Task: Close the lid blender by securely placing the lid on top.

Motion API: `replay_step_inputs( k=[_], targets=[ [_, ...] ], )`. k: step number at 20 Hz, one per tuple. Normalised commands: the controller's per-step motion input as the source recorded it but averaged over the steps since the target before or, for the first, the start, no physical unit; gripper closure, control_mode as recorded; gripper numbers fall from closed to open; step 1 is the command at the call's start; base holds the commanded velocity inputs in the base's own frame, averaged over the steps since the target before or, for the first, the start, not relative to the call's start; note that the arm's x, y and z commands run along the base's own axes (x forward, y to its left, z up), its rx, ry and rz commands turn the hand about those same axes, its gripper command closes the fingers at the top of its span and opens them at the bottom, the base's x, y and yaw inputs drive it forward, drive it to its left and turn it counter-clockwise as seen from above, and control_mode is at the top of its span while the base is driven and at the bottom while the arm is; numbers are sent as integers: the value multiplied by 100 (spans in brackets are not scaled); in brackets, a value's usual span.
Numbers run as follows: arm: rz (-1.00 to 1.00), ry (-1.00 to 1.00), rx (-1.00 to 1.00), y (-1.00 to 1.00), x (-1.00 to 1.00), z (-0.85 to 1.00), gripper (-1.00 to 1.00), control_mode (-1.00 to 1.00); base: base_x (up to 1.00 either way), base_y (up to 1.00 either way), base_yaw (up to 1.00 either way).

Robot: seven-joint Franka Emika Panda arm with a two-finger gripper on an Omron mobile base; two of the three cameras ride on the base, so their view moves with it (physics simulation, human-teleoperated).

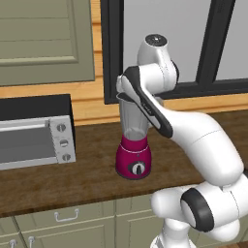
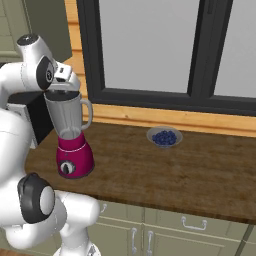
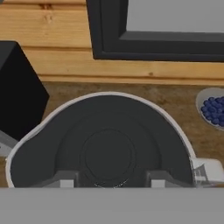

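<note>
Toaster oven (image 1: 34, 135): at 9 o'clock from the blender, on the same counter, well apart from it.
Blender (image 1: 133, 157): magenta base and black dial at mid-counter; the clear jar rises under the hand.
Lid (image 3: 107, 153): in the hand view we see it as a black round cap sitting inside the jar's pale rim, seemingly seated.
Gripper (image 3: 109, 180): directly above the jar mouth; the 2 tips stand on either side of the lid's central knob, slightly apart from it as far as we can judge, so the jaws look parted, not clamped.
Step in hand: we judge this to be the release; we would lift straight up, without sideways drag, so the lid stays level in the rim.
Dish of blueberries (image 2: 164, 137): at 3 o'clock from the blender, well apart.
Counter (image 2: 200, 170): dark wood top.
Room: wood-panelled wall, dark-framed window behind, pale cabinets below.
</note>
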Motion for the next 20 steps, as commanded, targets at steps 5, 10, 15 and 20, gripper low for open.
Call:
replay_step_inputs(
  k=[5, 10, 15, 20],
  targets=[
    [0, 5, -2, -9, -40, -29, -100, -100, 0, 0, 0],
    [0, 2, -2, -7, -76, -24, -100, -100, 0, 0, 0],
    [0, 0, -1, -5, -93, -18, -100, -100, 0, 0, 0],
    [0, -11, 0, -36, -72, -22, -100, -100, 0, 0, 0]
  ],
)
